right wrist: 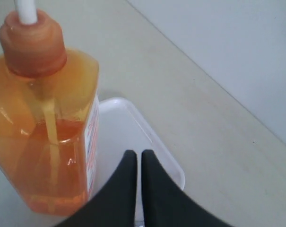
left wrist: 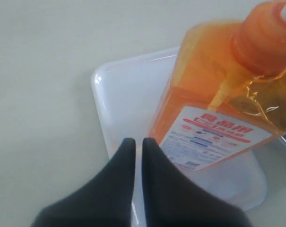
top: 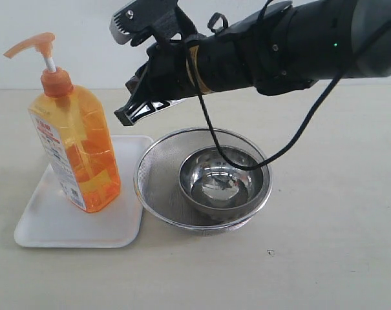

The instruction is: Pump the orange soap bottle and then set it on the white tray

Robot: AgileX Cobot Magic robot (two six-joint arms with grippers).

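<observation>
Right hand [right wrist: 139,156] is pressed together with nothing in it, hanging in the air above the strainer [top: 158,187] with its tips aimed toward the bottle [top: 79,155]. Left hand [left wrist: 138,142] is pinched together too, empty, over the tray [top: 53,226] near the bottle's label. Bottle stands upright on the tray, pump head up, nothing touching it. So to me the placing part looks done, can't tell about the pumping tho. I reckon what's next is bringing both hands in closer without toppling the bottle, it's tall and looks tippy
</observation>
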